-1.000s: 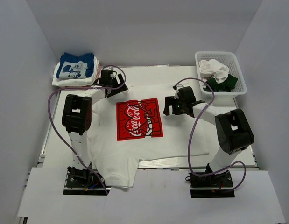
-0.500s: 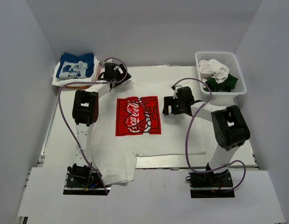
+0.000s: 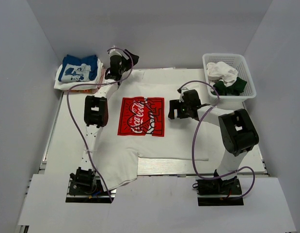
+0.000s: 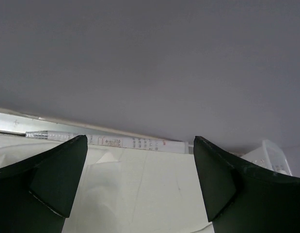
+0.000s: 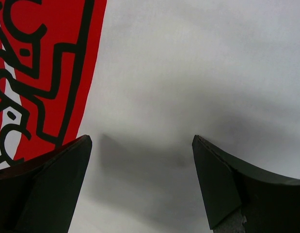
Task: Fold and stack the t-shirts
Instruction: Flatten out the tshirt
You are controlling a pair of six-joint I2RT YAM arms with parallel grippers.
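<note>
A large white t-shirt (image 3: 174, 138) with a red square logo (image 3: 141, 116) lies spread on the table, its left end draped over the near edge. My right gripper (image 3: 172, 110) hovers low over the cloth just right of the logo, open and empty; in the right wrist view (image 5: 140, 138) white cloth (image 5: 188, 73) and the logo's edge (image 5: 38, 73) fill the frame. My left gripper (image 3: 129, 55) is raised at the back, past the shirt, open, holding nothing (image 4: 140, 141). Folded t-shirts are stacked at the back left, a blue one (image 3: 79, 67) on top.
A white basket (image 3: 246, 80) at the back right holds white and dark green clothes; its corner (image 4: 271, 155) shows in the left wrist view. Grey walls close in the table on three sides. The table's far edge (image 4: 116, 141) runs below the back wall.
The left arm has stretched up and toward the back wall, off the shirt. The shirt has slid a little toward the back left. The right gripper has barely moved.
</note>
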